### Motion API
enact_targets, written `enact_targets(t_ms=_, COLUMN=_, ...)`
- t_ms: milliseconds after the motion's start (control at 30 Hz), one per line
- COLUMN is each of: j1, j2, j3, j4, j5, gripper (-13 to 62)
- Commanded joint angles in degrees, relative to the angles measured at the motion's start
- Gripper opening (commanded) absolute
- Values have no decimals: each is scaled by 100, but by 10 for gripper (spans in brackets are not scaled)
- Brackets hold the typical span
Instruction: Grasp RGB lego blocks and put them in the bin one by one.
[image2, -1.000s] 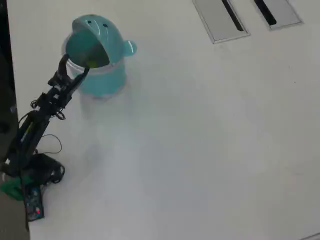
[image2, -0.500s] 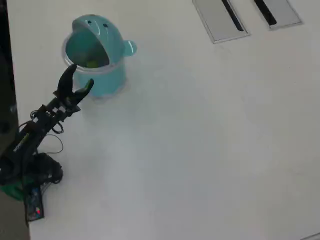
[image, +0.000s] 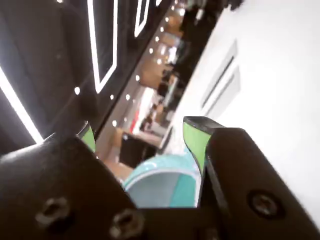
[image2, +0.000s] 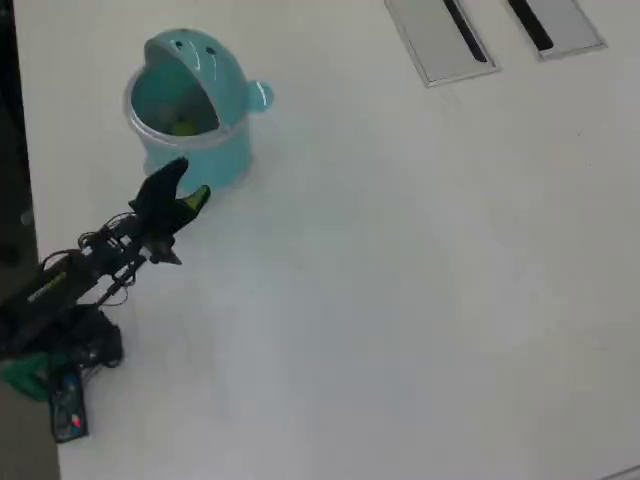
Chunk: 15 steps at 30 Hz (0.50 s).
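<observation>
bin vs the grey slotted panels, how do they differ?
The bin is round, teal and stands up from the table; the grey panels are flat, rectangular and lie flush. The bin sits by the gripper; the panels lie at the far edge. The bin opens wide; each panel has a narrow black slot.

In the wrist view the black fingers (image: 210, 165) hide the lower part of the bin (image: 165, 182), and the room behind is blurred. In the overhead view something yellowish green (image2: 183, 127) inside the bin is too small to identify.

In the overhead view the bin (image2: 190, 110) is set at the desk's (image2: 400, 280) upper left, with a block (image2: 183, 127) inside and the tool (image2: 187, 184) just below it
</observation>
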Motion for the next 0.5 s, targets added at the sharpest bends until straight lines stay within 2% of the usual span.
enact_targets(t_ms=0, j1=343, j2=431, j3=9, j4=-958, j5=176, gripper=331)
enact_targets(t_ms=300, j1=1099, j2=431, j3=1494, j4=-2725, j5=422, gripper=330)
enact_targets(t_ms=467, j1=1433, j2=431, j3=1916, j4=-3085, j5=668, gripper=330)
